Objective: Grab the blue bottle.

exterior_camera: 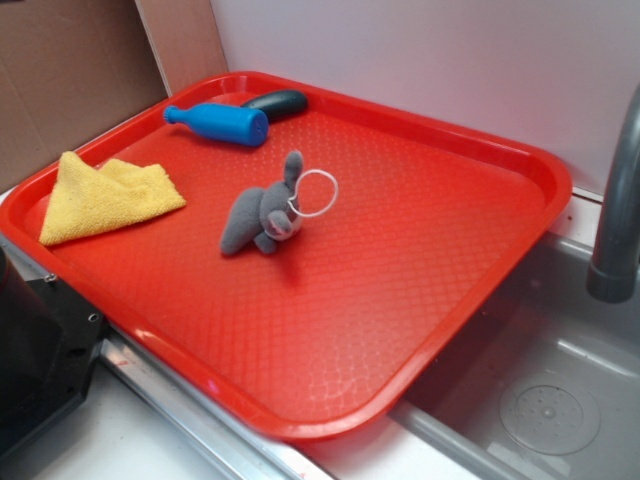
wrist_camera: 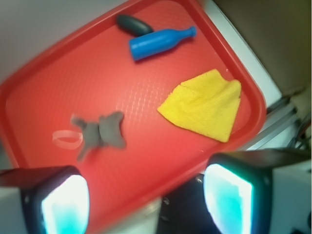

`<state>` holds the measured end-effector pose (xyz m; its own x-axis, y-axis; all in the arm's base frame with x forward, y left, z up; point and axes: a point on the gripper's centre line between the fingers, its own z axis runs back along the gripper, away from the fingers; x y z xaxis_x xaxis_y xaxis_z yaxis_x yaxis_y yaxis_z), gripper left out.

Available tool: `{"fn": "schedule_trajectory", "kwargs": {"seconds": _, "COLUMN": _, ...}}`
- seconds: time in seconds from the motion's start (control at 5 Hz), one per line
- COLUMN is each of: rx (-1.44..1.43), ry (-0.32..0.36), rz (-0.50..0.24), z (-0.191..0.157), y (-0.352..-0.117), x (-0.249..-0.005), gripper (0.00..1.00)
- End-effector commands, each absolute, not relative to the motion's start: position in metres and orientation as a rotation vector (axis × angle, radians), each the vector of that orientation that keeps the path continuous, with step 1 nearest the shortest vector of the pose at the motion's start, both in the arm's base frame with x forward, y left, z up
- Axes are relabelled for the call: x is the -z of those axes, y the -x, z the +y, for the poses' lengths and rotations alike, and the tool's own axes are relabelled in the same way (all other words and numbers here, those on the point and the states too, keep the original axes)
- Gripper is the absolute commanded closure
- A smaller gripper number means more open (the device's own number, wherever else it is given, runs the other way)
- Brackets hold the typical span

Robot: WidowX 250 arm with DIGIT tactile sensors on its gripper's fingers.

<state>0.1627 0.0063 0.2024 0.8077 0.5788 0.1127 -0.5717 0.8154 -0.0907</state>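
Observation:
The blue bottle [exterior_camera: 220, 122] lies on its side at the far left of the red tray [exterior_camera: 470, 260], neck pointing left, touching a dark grey-green oblong object [exterior_camera: 278, 101]. In the wrist view the bottle [wrist_camera: 158, 43] lies at the top, far from my gripper [wrist_camera: 146, 207]. The gripper is open and empty, high above the tray's near edge [wrist_camera: 122, 195]; its two pale fingertips [wrist_camera: 66, 207] frame the bottom of the view. The gripper itself does not show in the exterior view.
A grey plush toy with a white ring [exterior_camera: 265, 212] lies mid-tray. A folded yellow cloth [exterior_camera: 100, 197] lies at the tray's left. A grey faucet [exterior_camera: 620, 200] and sink [exterior_camera: 550, 400] are to the right. Black hardware [exterior_camera: 35, 350] sits at the lower left.

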Motion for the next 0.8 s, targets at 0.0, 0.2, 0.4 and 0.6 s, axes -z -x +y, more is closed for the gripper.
{"fn": "schedule_trajectory", "kwargs": {"seconds": 0.0, "rx": -1.105, "ry": 0.031, "rz": -0.285, "z": 0.039, "y": -0.209, "x": -0.169, "gripper": 0.0}}
{"fn": "schedule_trajectory", "kwargs": {"seconds": 0.2, "rx": -1.342, "ry": -0.007, "rz": -0.309, "z": 0.056, "y": -0.23, "x": -0.145, "gripper": 0.0}}
{"fn": "schedule_trajectory", "kwargs": {"seconds": 0.4, "rx": -1.43, "ry": -0.03, "rz": -0.337, "z": 0.068, "y": -0.249, "x": -0.122, "gripper": 0.0}}
{"fn": "schedule_trajectory", "kwargs": {"seconds": 0.6, "rx": -1.471, "ry": -0.058, "rz": -0.343, "z": 0.076, "y": -0.262, "x": -0.099, "gripper": 0.0}}
